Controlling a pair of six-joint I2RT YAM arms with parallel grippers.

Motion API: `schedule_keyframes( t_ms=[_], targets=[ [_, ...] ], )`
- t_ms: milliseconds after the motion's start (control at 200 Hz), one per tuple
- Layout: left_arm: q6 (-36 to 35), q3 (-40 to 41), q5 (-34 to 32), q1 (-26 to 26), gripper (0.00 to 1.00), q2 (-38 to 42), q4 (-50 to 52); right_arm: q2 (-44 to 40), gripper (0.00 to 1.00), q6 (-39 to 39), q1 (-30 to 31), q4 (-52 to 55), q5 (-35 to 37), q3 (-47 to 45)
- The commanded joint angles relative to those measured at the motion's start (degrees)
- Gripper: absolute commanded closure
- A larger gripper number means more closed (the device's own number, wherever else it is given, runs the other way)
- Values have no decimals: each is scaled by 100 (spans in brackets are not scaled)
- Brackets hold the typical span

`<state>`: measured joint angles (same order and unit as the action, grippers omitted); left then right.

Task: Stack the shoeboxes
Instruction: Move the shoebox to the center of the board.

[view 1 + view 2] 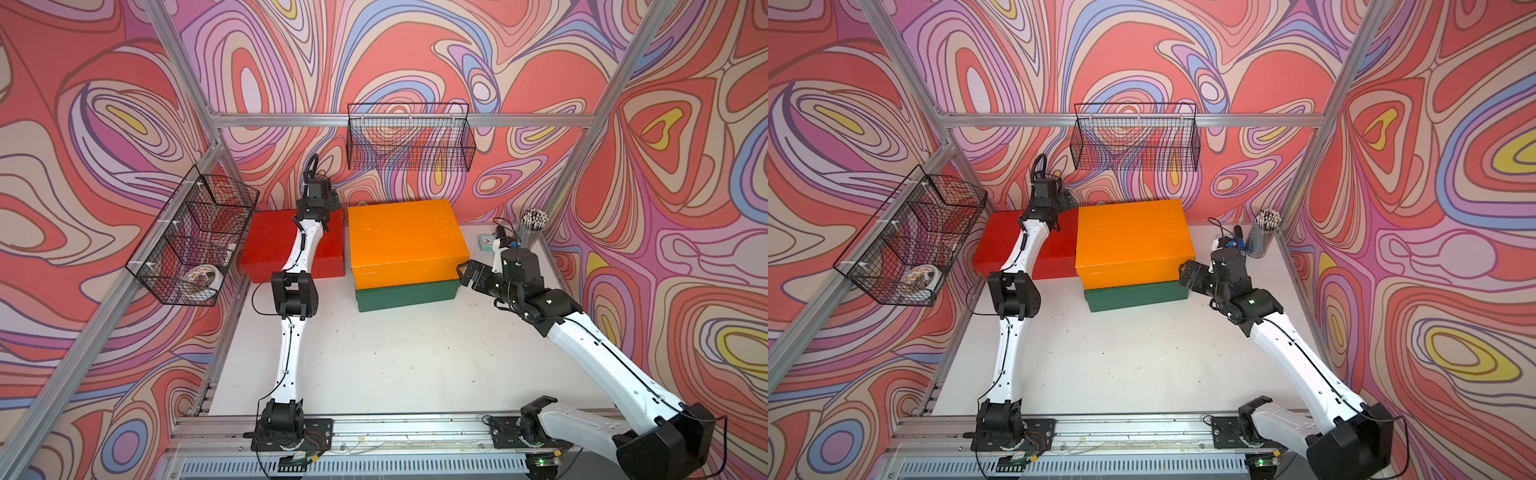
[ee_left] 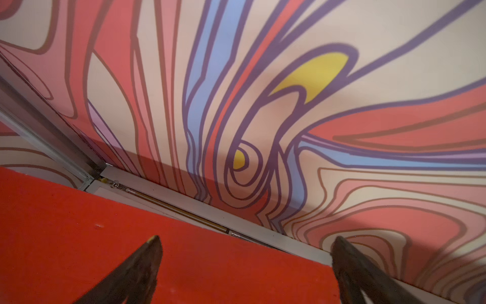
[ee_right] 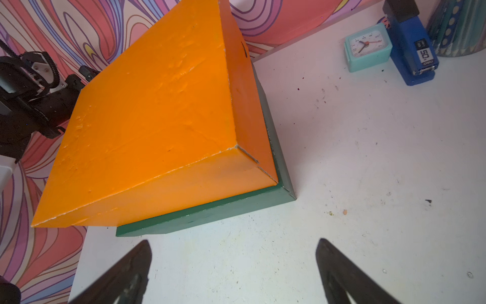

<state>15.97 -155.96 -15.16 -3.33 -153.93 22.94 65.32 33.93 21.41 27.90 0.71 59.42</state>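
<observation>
- Orange shoebox lies on top of the dark green shoebox, near the centre in both top views. Together they make a two-high stack on the white tabletop.
- The orange one sits slightly askew. A strip of green shows along the stack's near and right edges, and the right wrist view shows one orange corner overhanging.
- The red shoebox stands alone on the tabletop at centre left, just beside the stack, with its lid on. I cannot tell whether it touches the stack.
- The left gripper is above the far end of the red lid, close to the back wall. Its fingers are spread wide with nothing between them.
- The right gripper is at the stack's near right corner, at centre right in a top view. Its jaws are wide and empty over bare tabletop, clear of both boxes.
- In the far right corner of the tabletop stand a teal alarm clock, a blue stapler and a cup of pencils.
- One black wire basket hangs on the back rail at upper centre. Another basket hangs on the left rail and holds a roll of tape.
</observation>
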Motion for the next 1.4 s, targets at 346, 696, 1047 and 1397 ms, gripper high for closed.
schedule_keyframes(
  t_ms=[346, 696, 1047, 1397],
  targets=[
    [-1023, -175, -784, 97, 0, -400, 124, 174, 2, -97, 12, 73, -71, 237],
    [-592, 1599, -1085, 93, 2, 1011, 2044, 323, 2, -100, 12, 75, -203, 228],
    [166, 4576, -242, 71, 8, 2372, 2437, 389, 2, -98, 10, 23, -339, 184],
    [357, 7868, 296, 65, 8, 4555, 1258, 414, 2, -89, 7, 20, -348, 185]
  ],
)
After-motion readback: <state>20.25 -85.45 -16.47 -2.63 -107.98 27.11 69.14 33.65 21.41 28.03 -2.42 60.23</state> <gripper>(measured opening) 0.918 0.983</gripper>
